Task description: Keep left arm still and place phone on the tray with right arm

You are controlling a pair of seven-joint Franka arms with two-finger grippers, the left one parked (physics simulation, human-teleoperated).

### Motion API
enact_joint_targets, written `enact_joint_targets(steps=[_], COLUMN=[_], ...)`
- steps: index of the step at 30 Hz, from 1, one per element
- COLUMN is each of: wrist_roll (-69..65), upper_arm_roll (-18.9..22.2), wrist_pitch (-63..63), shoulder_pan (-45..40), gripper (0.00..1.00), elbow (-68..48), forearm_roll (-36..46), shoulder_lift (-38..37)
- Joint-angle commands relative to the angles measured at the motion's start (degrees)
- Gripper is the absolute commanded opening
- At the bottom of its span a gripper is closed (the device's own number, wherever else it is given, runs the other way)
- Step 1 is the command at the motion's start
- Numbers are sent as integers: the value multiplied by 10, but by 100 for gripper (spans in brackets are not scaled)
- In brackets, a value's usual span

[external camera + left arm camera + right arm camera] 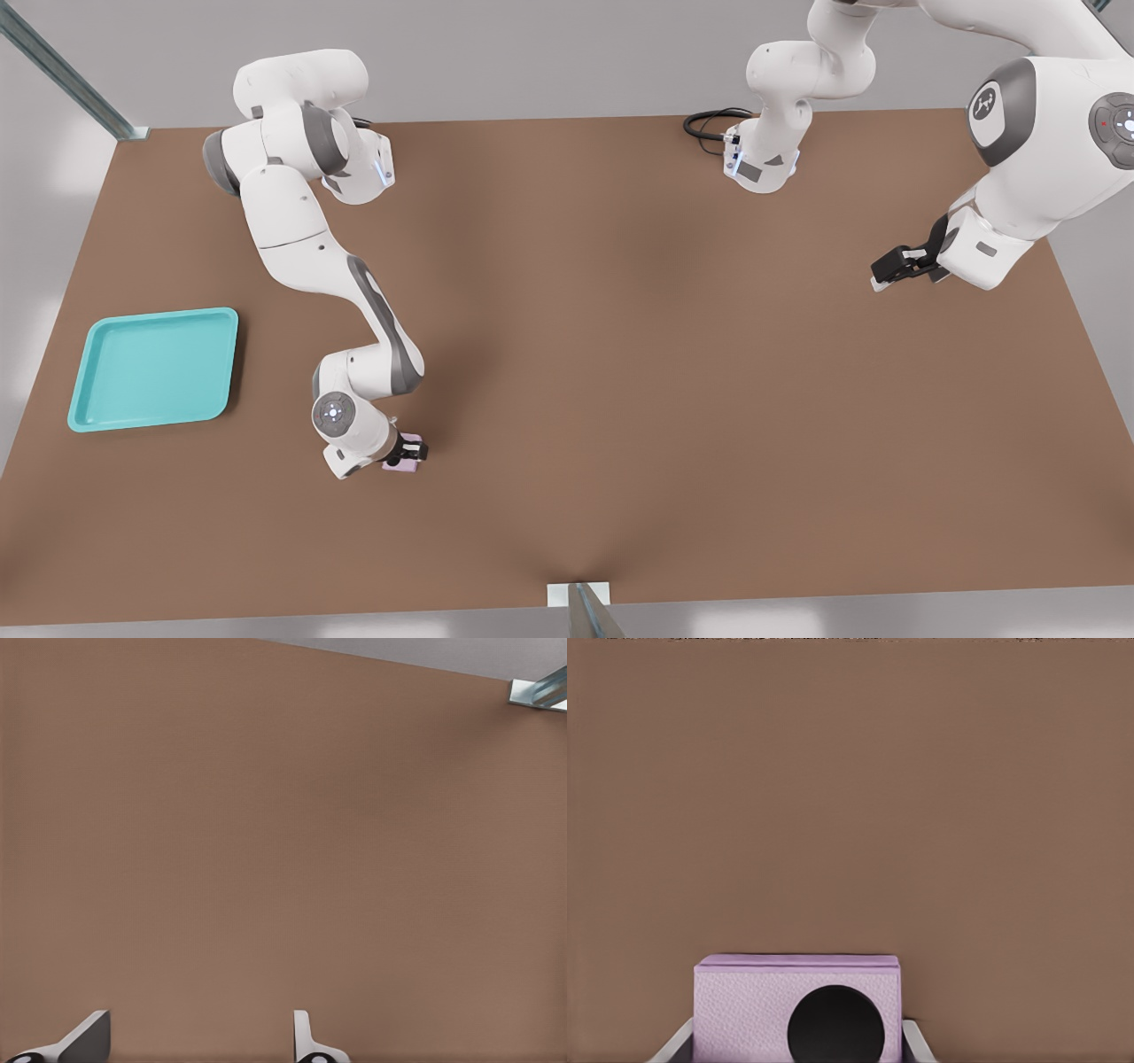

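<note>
The phone (pixel 403 462) is seen well apart from the tray (pixel 155 368), toward the front view's right of it and slightly nearer the table's front edge. A plain brown table (pixel 620 354) is spread beneath both, with pale grey floor shown around it. The phone (pixel 797 1010) is clasped between the fingers (pixel 675 1043) of the right arm's gripper (pixel 407 452), pressed against its two sides.

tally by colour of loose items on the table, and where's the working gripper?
Turquoise: 1, the tray, at the front view's left.
Pale pink: 1, the phone, between the fingers of the gripper, apart from the tray.
Total: 2
</note>
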State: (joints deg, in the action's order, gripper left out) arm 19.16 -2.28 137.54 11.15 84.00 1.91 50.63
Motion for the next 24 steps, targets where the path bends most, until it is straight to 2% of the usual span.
enact_joint_targets(steps=[1, 7, 10, 14, 15, 16, 18, 21, 24], wrist_roll=[9, -2, -82, -272, -323, -382, -460, -604, -680], upper_arm_roll=[0, 0, 1, 0, -20, -58, -66, -76, -76], wrist_pitch=[-1, -8, -58, -112, -112, -113, -113, -115, -139], shoulder_pan=[0, -3, -44, -157, -209, -281, -346, -459, -520], gripper=[78, 76, 76, 76, 76, 76, 76, 76, 76], elbow=[-1, -1, -1, 52, 72, 87, 127, 155, 176], forearm_roll=[-2, -2, -2, 0, 0, 0, -2, -1, -3], shoulder_lift=[-2, -17, -70, -154, -168, -174, -200, -207, -204])
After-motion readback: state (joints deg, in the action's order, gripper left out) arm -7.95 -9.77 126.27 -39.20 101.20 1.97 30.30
